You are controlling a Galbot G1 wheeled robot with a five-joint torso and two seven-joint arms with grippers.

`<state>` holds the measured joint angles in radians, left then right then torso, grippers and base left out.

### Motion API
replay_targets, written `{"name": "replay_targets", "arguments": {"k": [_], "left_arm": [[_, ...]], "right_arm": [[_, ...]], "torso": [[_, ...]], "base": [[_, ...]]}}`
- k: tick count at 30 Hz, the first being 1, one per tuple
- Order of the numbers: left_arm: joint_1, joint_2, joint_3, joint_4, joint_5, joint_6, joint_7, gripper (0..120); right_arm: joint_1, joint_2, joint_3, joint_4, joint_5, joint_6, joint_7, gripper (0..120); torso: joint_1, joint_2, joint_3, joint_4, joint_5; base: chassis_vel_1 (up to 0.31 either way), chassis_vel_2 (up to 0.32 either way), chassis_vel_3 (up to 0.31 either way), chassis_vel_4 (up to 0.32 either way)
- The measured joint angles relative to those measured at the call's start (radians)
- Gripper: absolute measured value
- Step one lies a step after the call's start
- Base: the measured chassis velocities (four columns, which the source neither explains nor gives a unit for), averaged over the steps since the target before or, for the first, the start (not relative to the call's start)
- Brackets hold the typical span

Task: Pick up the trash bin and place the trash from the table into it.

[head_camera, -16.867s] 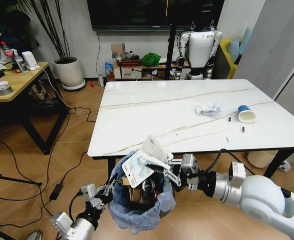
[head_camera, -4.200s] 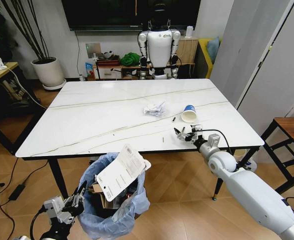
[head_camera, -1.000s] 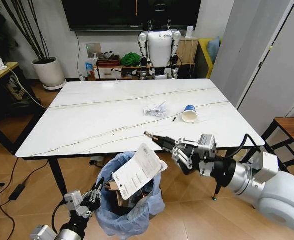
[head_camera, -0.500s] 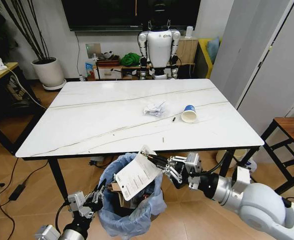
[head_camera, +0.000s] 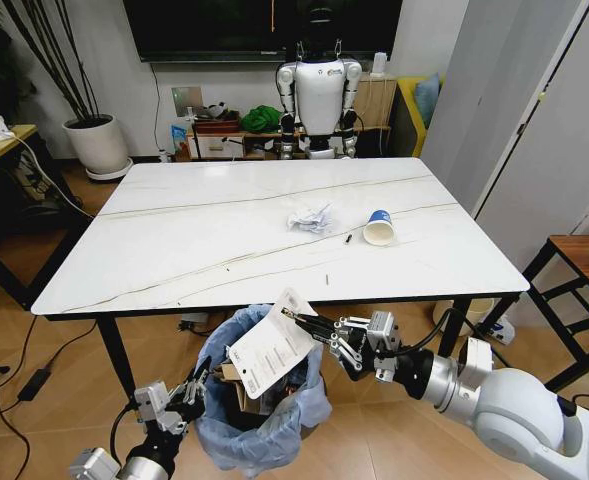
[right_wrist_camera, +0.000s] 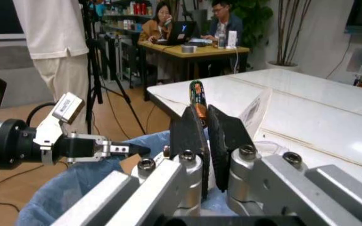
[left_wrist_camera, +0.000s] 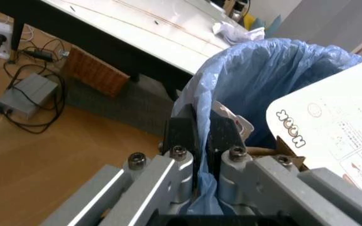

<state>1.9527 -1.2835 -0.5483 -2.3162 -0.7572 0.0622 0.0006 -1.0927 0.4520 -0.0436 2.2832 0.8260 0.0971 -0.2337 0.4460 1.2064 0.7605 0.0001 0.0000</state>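
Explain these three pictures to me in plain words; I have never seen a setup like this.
A wheeled robot with two arms is clearing litter. One picture looks down from its head; the other two come from cameras on its wrists. The left gripper pinches the rim of the trash bin, lined with a blue bag, and holds it in front of the table. The right gripper, over the bin, holds a small battery between its fingers. A crumpled paper and a paper cup lie on the table.

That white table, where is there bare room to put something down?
Most of the table is bare: the whole left half and the near edge. Litter sits right of centre: crumpled paper, paper cup, small bits. It is crowded below the near edge, around the trash bin.
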Motion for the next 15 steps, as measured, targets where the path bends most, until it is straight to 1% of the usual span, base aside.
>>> {"name": "replay_targets", "arguments": {"k": [7, 12, 15], "left_arm": [[0.013, -0.003, 0.003, -0.004, -0.002, 0.001, -0.004, 0], [0.018, -0.024, -0.002, -0.014, 0.003, 0.001, -0.005, 0], [0.018, -0.03, -0.002, -0.015, 0.005, 0.001, -0.004, 0]], "right_arm": [[-0.016, -0.006, -0.002, -0.002, -0.007, 0.024, -0.043, 0], [-0.011, -0.008, -0.087, 0.009, -0.065, 0.033, -0.066, 0], [-0.01, -0.001, -0.105, 0.007, -0.079, 0.035, -0.067, 0]], "torso": [[0.0, 0.0, 0.0, 0.0, 0.0], [0.0, 0.0, 0.0, 0.0, 0.0], [0.0, 0.0, 0.0, 0.0, -0.0001]], "base": [[0.0, 0.0, 0.0, 0.0], [0.0, 0.0, 0.0, 0.0], [0.0, 0.0, 0.0, 0.0]]}}
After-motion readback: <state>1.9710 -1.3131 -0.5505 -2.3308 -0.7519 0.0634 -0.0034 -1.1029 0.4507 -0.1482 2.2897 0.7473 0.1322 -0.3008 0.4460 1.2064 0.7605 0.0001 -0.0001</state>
